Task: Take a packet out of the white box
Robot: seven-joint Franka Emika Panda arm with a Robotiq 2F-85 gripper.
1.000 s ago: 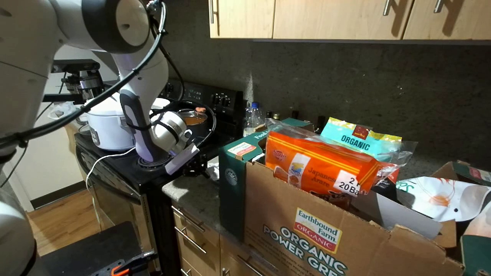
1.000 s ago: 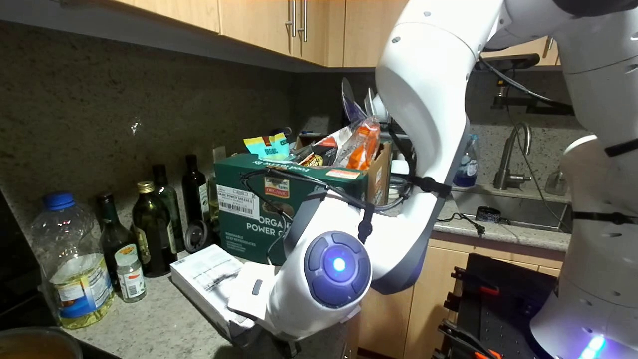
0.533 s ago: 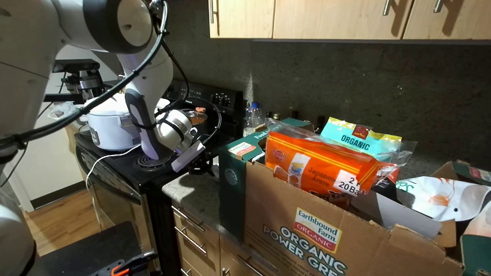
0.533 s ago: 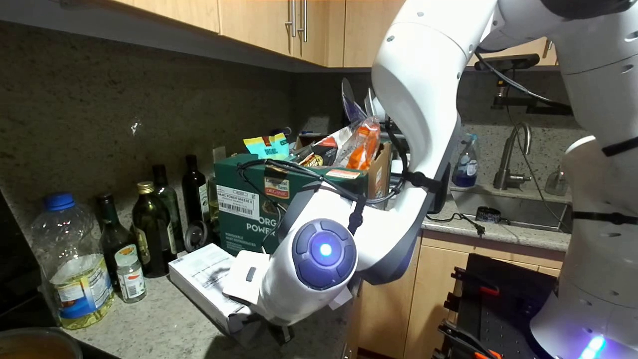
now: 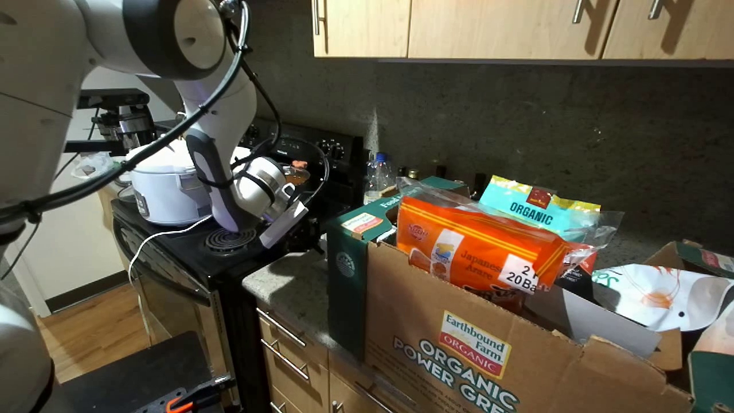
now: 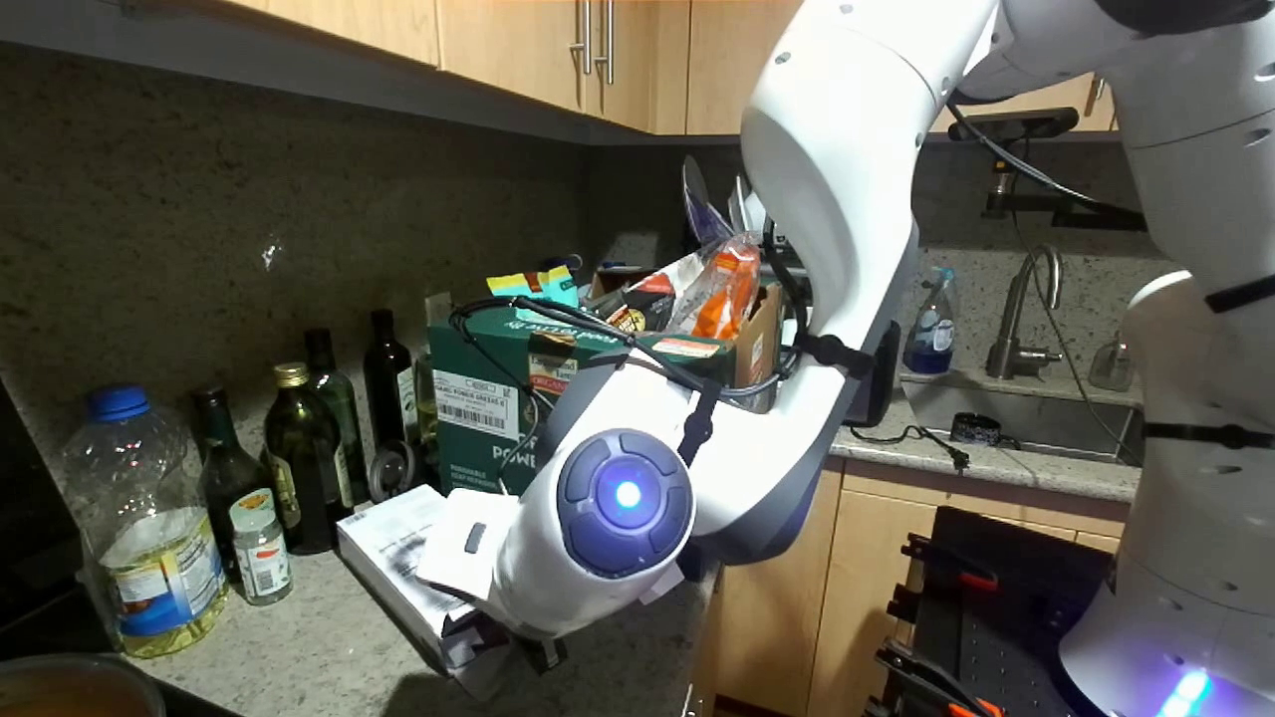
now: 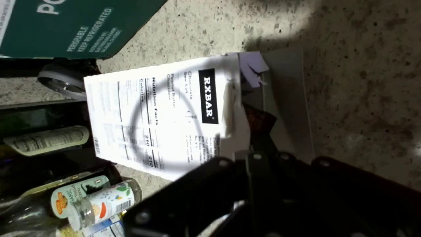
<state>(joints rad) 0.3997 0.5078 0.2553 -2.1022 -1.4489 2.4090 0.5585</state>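
The white box, a flat RXBAR carton (image 6: 388, 538), lies on the counter in front of the green carton. It also shows in the wrist view (image 7: 158, 112), with its torn open end towards my gripper (image 7: 261, 143). A dark red-brown packet (image 7: 260, 120) shows in that opening, mostly hidden inside. My black fingers sit close together at the opening, their tips against or over the packet's end. It is too dark to tell whether they grip it. In an exterior view the gripper (image 6: 548, 653) is low beside the open end, mostly hidden by the wrist.
The green end of the large carton (image 6: 473, 458), filled with food bags, stands behind the box. Glass bottles (image 6: 299, 458), a small jar (image 6: 261, 558) and a plastic jug (image 6: 149, 548) stand along the wall. The stove holds a white cooker (image 5: 163, 195).
The wrist and gripper have moved in towards the box and the back wall. The white box has shifted very slightly. The other things stay put.
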